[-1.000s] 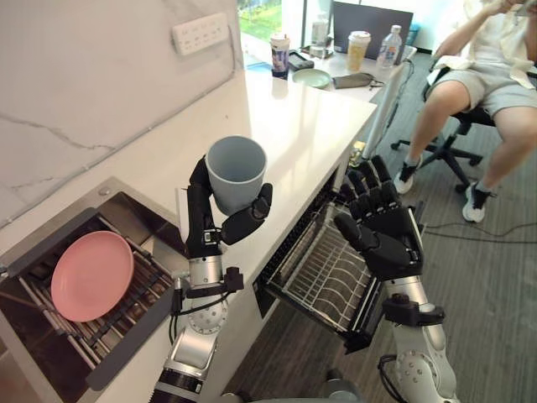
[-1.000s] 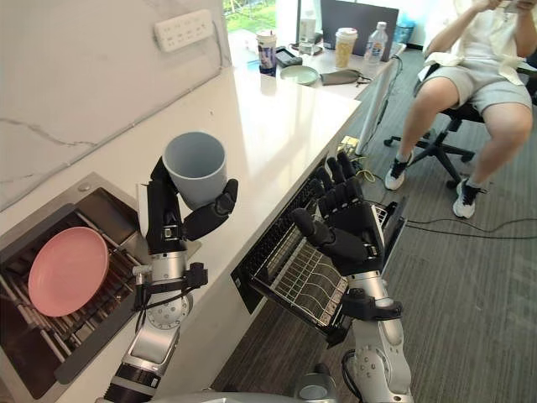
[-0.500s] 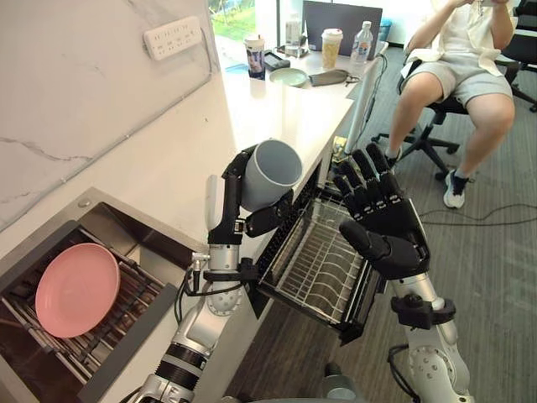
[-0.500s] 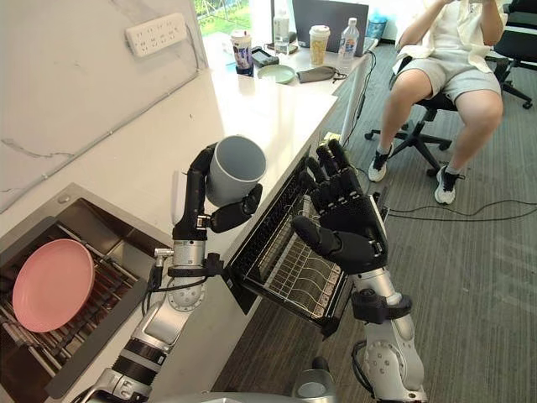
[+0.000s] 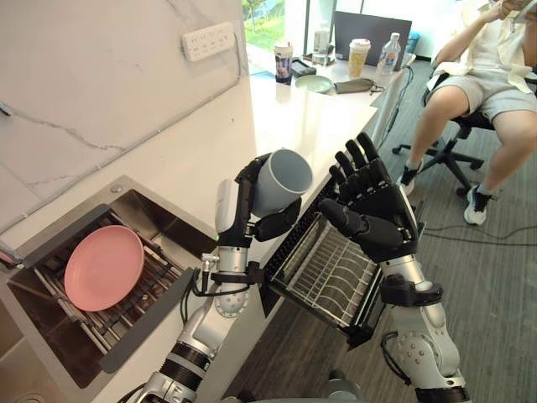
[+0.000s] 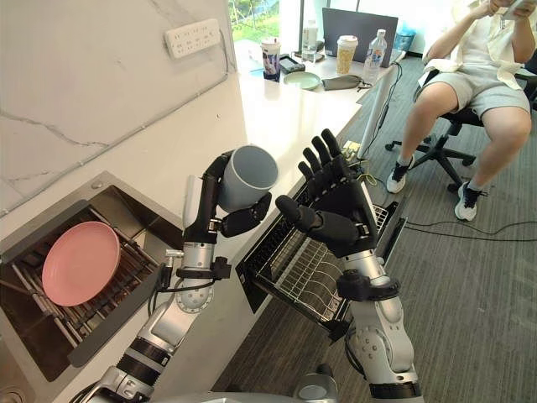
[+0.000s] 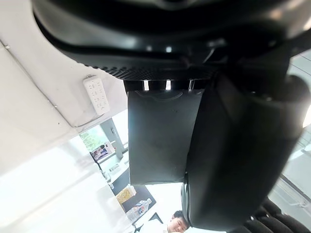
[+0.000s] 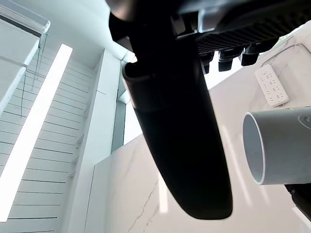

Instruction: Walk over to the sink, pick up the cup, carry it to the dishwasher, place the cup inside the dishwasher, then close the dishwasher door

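Left eye view: both hands are raised by the front edge of the tabletop [image 5: 289, 126].
Left hand: the left hand [image 5: 243, 210] has its fingers and thumb curled round the cup [image 5: 281, 180], fingers on one side and thumb pressing from below.
Cup: grey and empty, held in the air and tipped so its mouth faces up and towards the right hand. It hangs over the tabletop's front edge, above the near corner of the rack. In the right wrist view its open mouth [image 8: 255, 148] faces that hand's thumb.
Right hand: the right hand [image 5: 377, 218] is spread, fingers straight and pointing up, holding nothing. Its palm faces the cup from just beside it, without touching.
Dishwasher rack: the wire rack [image 5: 323, 277] stands pulled out below the tabletop edge, under both hands.
Sink: the sink [image 5: 159, 222] is sunk into the tabletop to the left. A pink plate [image 5: 103, 267] leans on the bars inside.
Wall: a white power strip [image 5: 211, 40] is mounted on the marble.
Far end: a dark cup [image 5: 284, 60], a green plate [image 5: 313, 83], a paper cup [image 5: 359, 57] and a bottle [image 5: 389, 52] stand there.
Person: a person [image 5: 495, 75] sits on an office chair [image 5: 449, 147], well apart from the robot.
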Controlling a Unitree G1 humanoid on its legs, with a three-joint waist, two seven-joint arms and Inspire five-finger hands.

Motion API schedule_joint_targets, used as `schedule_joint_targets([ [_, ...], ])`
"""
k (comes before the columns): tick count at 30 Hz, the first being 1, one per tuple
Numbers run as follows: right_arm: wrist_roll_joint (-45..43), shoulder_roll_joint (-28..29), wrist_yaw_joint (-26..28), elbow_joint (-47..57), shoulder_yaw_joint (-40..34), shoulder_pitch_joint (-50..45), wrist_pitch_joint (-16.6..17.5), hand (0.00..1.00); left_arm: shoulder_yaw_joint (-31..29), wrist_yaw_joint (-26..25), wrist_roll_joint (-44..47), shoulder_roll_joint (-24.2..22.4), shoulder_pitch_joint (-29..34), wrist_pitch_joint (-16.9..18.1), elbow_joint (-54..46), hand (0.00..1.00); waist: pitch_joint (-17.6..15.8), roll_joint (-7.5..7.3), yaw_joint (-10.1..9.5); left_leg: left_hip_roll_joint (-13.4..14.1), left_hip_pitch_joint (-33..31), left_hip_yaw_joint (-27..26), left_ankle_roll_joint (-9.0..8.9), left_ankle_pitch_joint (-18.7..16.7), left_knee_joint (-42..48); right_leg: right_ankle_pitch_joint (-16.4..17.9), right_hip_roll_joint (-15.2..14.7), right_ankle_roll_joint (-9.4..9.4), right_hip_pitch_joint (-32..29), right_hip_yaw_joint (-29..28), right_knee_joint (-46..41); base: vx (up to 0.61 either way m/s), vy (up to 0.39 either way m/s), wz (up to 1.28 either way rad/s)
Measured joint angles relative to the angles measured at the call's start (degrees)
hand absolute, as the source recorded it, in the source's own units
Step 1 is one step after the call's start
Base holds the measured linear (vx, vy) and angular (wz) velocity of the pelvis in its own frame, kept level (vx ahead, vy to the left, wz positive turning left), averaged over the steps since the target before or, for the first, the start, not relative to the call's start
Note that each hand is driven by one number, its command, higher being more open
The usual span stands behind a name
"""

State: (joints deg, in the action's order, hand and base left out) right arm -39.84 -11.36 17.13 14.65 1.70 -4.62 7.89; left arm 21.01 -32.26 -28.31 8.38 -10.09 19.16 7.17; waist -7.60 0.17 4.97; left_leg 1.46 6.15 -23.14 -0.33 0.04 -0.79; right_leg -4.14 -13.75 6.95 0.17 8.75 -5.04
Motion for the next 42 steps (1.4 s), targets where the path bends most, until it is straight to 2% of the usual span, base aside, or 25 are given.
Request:
schedule_joint_targets([
  [4, 1.7, -0.3, -0.9, -0.5, 2.0, 0.6, -1.5, 1.0, 1.0, 0.4, 0.1, -0.6, 0.0, -0.1, 0.0, 0.0, 0.5, 0.02, -0.12, -0.7, 1.5, 0.5, -0.05, 2.7, -4.3, 0.4, 0.1, 0.46, 0.0, 0.8, 0.2, -0.03, -0.006, 0.03],
  [8, 1.8, -1.1, -0.6, -2.4, 4.6, 2.4, -3.0, 1.0, 2.0, 1.3, 0.1, -0.6, 0.0, -0.8, 0.0, 0.0, 0.6, -0.01, -0.62, -0.9, 1.6, 0.6, -0.54, 3.5, -4.4, 1.1, 0.1, 1.2, 0.1, 1.0, 0.3, -0.02, -0.005, 0.0],
  [18, 5.4, -1.2, -3.3, -7.6, 8.6, 4.0, -5.3, 1.0, 2.5, 1.4, 0.1, -0.8, 0.0, -1.3, 0.0, 0.0, 1.3, -0.33, -1.06, -0.5, 1.7, 1.8, -0.72, 4.4, -4.5, 1.7, 0.3, 0.46, 0.6, 2.3, 0.2, -0.02, -0.008, 0.06],
  [19, 5.8, -1.1, -4.0, -7.7, 9.0, 4.0, -5.3, 0.0, 3.1, 1.3, 0.1, -0.8, 0.0, -1.3, 0.0, 0.0, 1.3, -0.42, -1.2, -0.5, 1.7, 1.9, -0.67, 4.4, -4.5, 1.7, 0.3, 0.46, 0.6, 2.4, 0.2, 0.0, 0.0, 0.0],
  [25, 6.3, -0.4, -8.3, -10.4, 9.8, 6.8, -5.1, 0.0, 4.5, 1.3, 0.2, -0.8, 0.0, -1.2, -0.1, 0.0, 1.8, -1.07, -1.22, -0.5, 1.7, 2.0, -0.34, 4.7, -4.2, 1.7, 0.3, 0.57, 0.7, 2.5, 0.2, 0.0, 0.0, 0.0],
  [32, 7.3, 0.4, -13.5, -12.4, 12.7, 7.2, 0.1, 0.0, 4.4, 1.0, 0.3, -1.5, -0.6, -1.6, -0.6, 0.0, 2.1, -1.08, -2.06, -0.5, 1.7, 2.2, -0.33, 4.8, -4.2, 1.7, 0.3, 0.47, 0.8, 2.7, 0.2, 0.0, 0.0, 0.0],
  [37, 5.7, 2.8, -14.7, -13.8, 14.0, 7.5, 4.3, 0.0, 4.3, 0.1, 0.3, -2.9, -1.5, -1.5, -0.8, 0.0, 2.2, -1.07, -2.51, -0.6, 1.7, 2.5, -0.32, 4.9, -4.2, 1.7, 0.2, 0.45, 0.9, 3.0, 0.2, 0.0, 0.001, 0.01],
  [42, 4.8, 3.3, -14.8, -14.6, 14.8, 7.5, 6.4, 0.0, 4.3, -0.2, 0.3, -2.9, -1.7, -1.1, -0.8, 0.0, 2.2, -1.07, -2.53, -0.6, 1.6, 2.9, -0.33, 4.9, -4.2, 1.8, 0.1, 0.41, 1.1, 3.4, 0.2, 0.01, 0.001, 0.04],
])
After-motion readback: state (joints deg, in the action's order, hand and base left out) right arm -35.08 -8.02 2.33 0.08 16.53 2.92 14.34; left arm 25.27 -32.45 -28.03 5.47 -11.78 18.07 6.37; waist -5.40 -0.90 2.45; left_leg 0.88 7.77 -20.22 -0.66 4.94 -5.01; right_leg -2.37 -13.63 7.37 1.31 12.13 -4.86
